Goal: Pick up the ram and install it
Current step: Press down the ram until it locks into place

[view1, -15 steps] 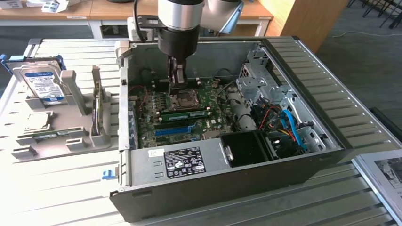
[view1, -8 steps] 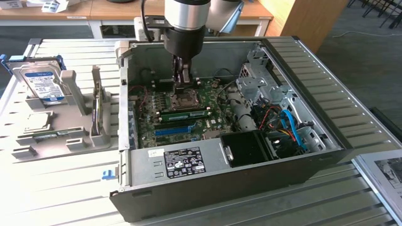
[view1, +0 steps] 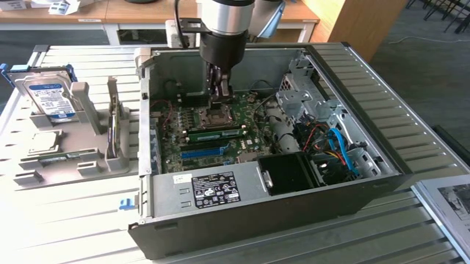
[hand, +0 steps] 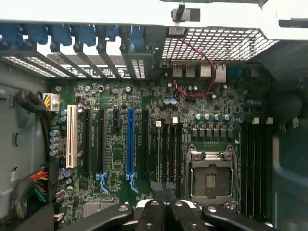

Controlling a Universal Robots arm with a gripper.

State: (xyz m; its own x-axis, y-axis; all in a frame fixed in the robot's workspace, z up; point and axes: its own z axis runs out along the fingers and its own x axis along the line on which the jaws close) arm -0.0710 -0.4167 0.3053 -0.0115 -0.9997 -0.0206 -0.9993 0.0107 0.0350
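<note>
Hovering inside the open computer case (view1: 382, 159), the pincer (view1: 219, 99) sits low over the motherboard (hand: 144, 120), just above the empty CPU socket (hand: 210, 175). Jaws are closed, fingers together; whether anything thin sits between them I cannot tell, since the linkage hides the tips in the wrist view.

A green ram stick (view1: 215, 132) lies seated in a slot just beside the CPU socket, on the side nearer the blue PCIe slot (hand: 130, 144). The black memory slots (hand: 168, 149) next to the CPU socket show in the wrist view, right under the pincer.

Outside the case, on the desk (view1: 74, 220), a grey holder (view1: 74, 148) carries a hard drive (view1: 50, 99). A thin upright stick (view1: 114, 126) stands there too, possibly another module, too small to tell.

Handling judgement: ram is light, stiff, thin and fragile. Grip it by the long top edge or short ends, not on chips or gold contacts. Needs straight, even pressure into the slot; tilting risks bending the pins or board.
</note>
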